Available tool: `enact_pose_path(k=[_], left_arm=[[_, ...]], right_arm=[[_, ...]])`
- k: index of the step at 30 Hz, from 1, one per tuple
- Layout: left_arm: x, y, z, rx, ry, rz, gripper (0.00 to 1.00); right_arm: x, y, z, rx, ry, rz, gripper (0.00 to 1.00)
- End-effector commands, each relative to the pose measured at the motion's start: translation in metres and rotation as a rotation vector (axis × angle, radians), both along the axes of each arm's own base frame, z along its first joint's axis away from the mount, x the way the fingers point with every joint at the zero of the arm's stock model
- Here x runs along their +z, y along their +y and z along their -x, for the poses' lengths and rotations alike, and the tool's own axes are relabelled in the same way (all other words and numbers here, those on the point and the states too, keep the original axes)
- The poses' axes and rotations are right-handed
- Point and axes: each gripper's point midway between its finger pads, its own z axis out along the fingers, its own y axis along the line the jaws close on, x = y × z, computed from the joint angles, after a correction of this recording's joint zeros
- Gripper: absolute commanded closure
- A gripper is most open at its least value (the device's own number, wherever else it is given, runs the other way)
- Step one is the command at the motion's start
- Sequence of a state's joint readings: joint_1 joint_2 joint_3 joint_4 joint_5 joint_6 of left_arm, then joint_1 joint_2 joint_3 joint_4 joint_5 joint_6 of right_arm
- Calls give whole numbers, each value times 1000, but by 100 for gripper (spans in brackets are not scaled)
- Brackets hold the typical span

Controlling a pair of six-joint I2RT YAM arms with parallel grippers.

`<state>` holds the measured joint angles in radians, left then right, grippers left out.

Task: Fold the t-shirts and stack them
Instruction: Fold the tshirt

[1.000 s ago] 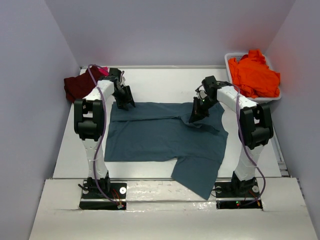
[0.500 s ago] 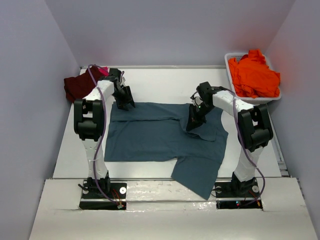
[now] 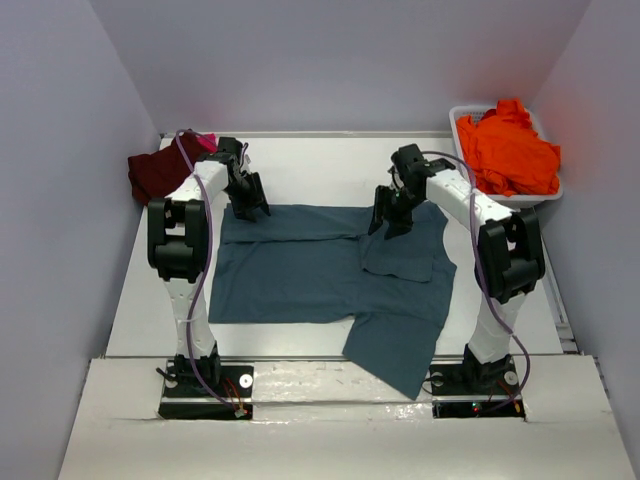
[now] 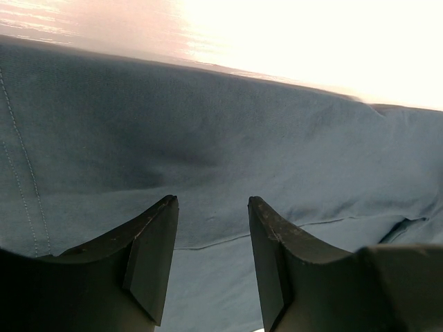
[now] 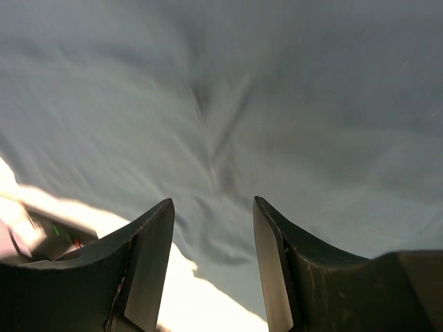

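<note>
Slate-blue t-shirt (image 3: 300, 275) lies spread mid-table (image 3: 320, 165), w/ its far side turned in as a flap over the body. Both tools are spread w/ nothing between the fingers. The left tool (image 3: 248, 210) hovers over the cloth's far-left edge, and the right tool (image 3: 390, 225) over the far-right part, by the flap. The maroon t-shirt (image 3: 155, 172) sits in the far-left corner w/ a bit of pink t-shirt (image 3: 207, 143) behind it. The orange t-shirts (image 3: 510, 150) fill the white tub (image 3: 456, 113) at far right.

We judge the step in hand to be the side folds. To do it well:
- Pinch at the very edge, pref. on a seam.
- Lift low and carry the cloth across so the fold line runs straight.
- Let go only once it's flat.

The right wrist view is blurred, so we can't tell if the flap lies crease-free. It's prob. worth a smoothing pass first.
</note>
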<state>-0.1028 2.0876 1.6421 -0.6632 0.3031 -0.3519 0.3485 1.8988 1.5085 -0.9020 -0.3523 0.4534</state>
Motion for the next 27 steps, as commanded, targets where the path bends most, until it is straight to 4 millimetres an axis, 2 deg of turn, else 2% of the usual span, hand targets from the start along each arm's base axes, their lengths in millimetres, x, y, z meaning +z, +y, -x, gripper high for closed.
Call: enact_pose_path(k=[1, 2, 3, 4, 5, 7, 12, 13, 14, 17, 19, 27], left_arm=[[21, 5, 4, -5, -40, -7, 44], [21, 5, 4, -4, -40, -9, 44], [21, 5, 5, -3, -40, -10, 44], [21, 5, 5, -3, -40, -10, 44], [21, 10, 4, 8, -38, -13, 44], [20, 11, 4, 10, -36, -22, 44], [21, 25, 4, 40, -38, -51, 43], [20, 26, 5, 42, -37, -57, 44], [20, 32, 4, 59, -36, -66, 44], [20, 33, 6, 63, -35, -72, 44], [20, 38, 6, 76, -33, -74, 43], [14, 49, 6, 106, -13, -90, 43]], right_arm=[[20, -4, -62, -156, -150, 74, 45], [18, -13, -72, -188, -155, 100, 45], [7, -13, -76, -190, -130, 119, 45], [5, -19, -83, -208, -126, 127, 45], [13, -24, -98, -230, -149, 123, 45], [9, -33, -112, -256, -141, 149, 45], [2, -61, -130, -326, -119, 175, 45], [0, -61, -131, -332, -119, 176, 45], [-3, -73, -134, -361, -112, 180, 45], [-7, -82, -136, -382, -104, 188, 45], [-12, -94, -138, -409, -86, 194, 45], [-36, -92, -126, -381, -17, 199, 45]])
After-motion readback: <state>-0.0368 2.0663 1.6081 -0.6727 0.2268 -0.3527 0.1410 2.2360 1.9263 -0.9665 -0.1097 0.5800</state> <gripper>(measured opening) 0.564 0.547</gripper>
